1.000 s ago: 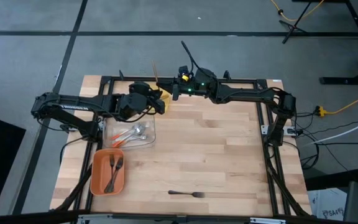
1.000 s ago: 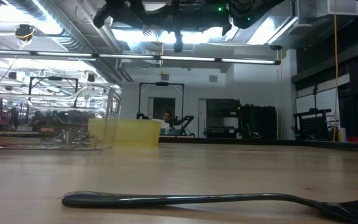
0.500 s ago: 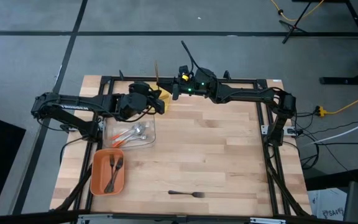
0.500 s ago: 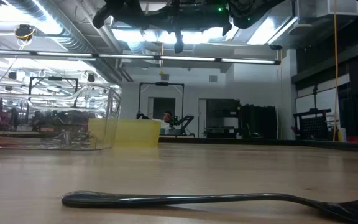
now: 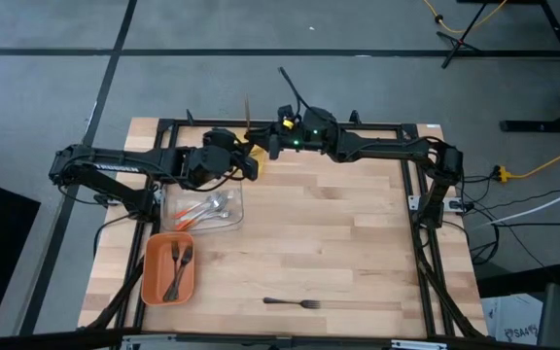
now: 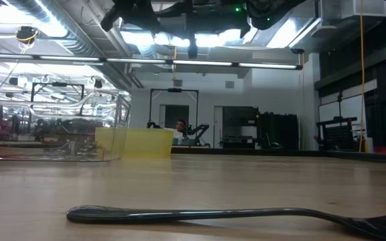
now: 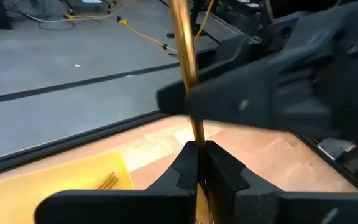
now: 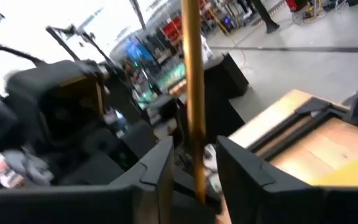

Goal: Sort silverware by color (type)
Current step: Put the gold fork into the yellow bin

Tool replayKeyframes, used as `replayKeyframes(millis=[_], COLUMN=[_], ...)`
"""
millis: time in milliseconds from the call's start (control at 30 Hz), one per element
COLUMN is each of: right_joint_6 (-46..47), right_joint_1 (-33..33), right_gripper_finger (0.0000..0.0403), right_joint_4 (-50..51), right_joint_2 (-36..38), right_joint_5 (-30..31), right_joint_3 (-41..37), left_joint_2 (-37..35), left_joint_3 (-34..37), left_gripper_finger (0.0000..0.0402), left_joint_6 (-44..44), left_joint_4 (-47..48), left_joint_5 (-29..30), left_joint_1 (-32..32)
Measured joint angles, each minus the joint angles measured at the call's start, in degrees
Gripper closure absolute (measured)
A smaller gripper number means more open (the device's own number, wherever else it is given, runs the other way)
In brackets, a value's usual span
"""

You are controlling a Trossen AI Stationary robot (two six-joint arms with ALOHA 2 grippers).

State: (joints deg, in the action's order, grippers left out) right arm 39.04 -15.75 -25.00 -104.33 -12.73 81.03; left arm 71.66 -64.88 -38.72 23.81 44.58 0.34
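So both arms are bunched up at the 12 o'clock edge of the pale wooden table [image 5: 338,243], right over the yellow plastic tray [image 5: 258,151] that sits there. Between them is a thin gold-coloured metal utensil [image 5: 247,109], standing roughly upright and sticking up past both grippers.

The left gripper [image 7: 197,163] has its two dark fingers pinched tight on that stick; in the left wrist view the fingertips meet around it low down, with the yellow tray underneath and a couple more gold-coloured metal pieces [image 7: 107,182] lying inside it. The right gripper [image 8: 194,165] faces it from the 3 o'clock side, and in its own wrist view the fingers stand a bit apart with the stick running up through the gap, daylight on both sides, so it looks parted rather than clamped.

Rest of the silverware: shiny silver pieces with orange handle tips [image 5: 202,211] lie in the clear plastic tray [image 5: 236,222] toward 9 o'clock, just below the left arm. Two dark grey forks [image 5: 177,264] sit in the orange tray [image 5: 150,282] at about 8 o'clock. One more dark grey-black fork [image 5: 292,303] lies alone on the bare wood near 6 o'clock, well apart from all the trays, and it fills the foreground of the low view.
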Motion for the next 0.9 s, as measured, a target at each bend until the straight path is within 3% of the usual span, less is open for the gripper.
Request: replayKeyframes(millis=[233, 633, 900], right_joint_6=[-3.8, -3.9, -3.4], right_joint_1=[-1.6, -7.8, -11.2], right_gripper_finger=[0.0296, 0.0294, 0.0295], right_joint_4=[7.2, 8.9, 9.1], right_joint_2=[0.1, 0.1, 0.1], right_joint_5=[-3.2, -16.5, -15.5], right_joint_3=[0.1, 0.1, 0.0], left_joint_2=[0.1, 0.1, 0.0], left_joint_3=[0.0, 0.0, 0.0], left_gripper_finger=[0.0394, 0.0393, 0.0393], left_joint_6=[-0.1, -1.3, -1.8], left_joint_4=[1.5, 3.9, 5.7], left_joint_5=[-3.8, -6.4, -7.0], left_joint_1=[0.0, 0.1, 0.0])
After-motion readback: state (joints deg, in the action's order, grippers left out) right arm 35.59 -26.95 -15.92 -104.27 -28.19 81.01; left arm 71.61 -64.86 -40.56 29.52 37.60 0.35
